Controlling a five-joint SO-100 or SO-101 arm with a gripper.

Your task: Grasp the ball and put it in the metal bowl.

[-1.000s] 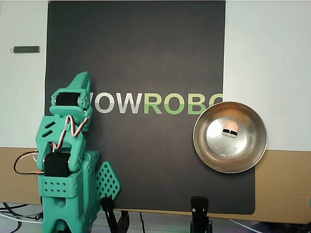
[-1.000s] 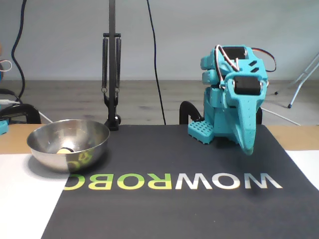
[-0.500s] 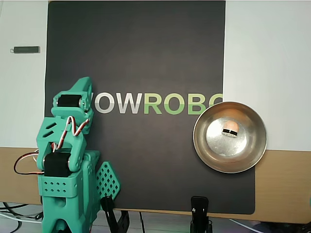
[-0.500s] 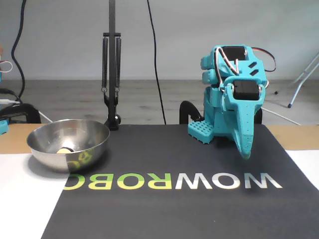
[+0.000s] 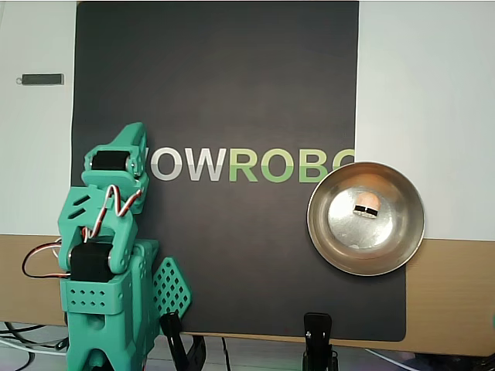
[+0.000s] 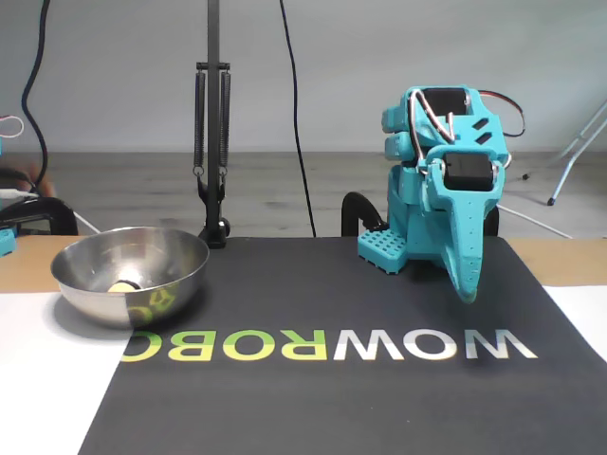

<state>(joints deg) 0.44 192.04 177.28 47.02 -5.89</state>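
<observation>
At the 9 o'clock side of the overhead view, the teal plastic two-finger claw (image 5: 133, 137) is folded down over the arm's own base, its tip pointing toward 12 o'clock. In the fixed view the claw (image 6: 465, 292) hangs with its tip just above the black rubber mat (image 6: 322, 389). Its two fingers lie together and nothing is between them, so I judge it clenched and empty. Compared with one second ago, the claw has drawn back a little toward the base; in the last half second it did not move any more. I read this as the arm settling into its rest pose.

From the claw toward 3 o'clock in the overhead view, well apart from it, stands the round shiny steel bowl (image 5: 329, 247), half on the mat and half on the pale table. Inside it, close to the middle, lies the small light tan ball (image 5: 366, 203), partly mixed with a dark reflection. In the fixed view the ball (image 6: 121, 286) shows low inside the bowl (image 6: 175, 261). The bowl holds nothing else that I can see. Judging from this, the task looks finished.
</observation>
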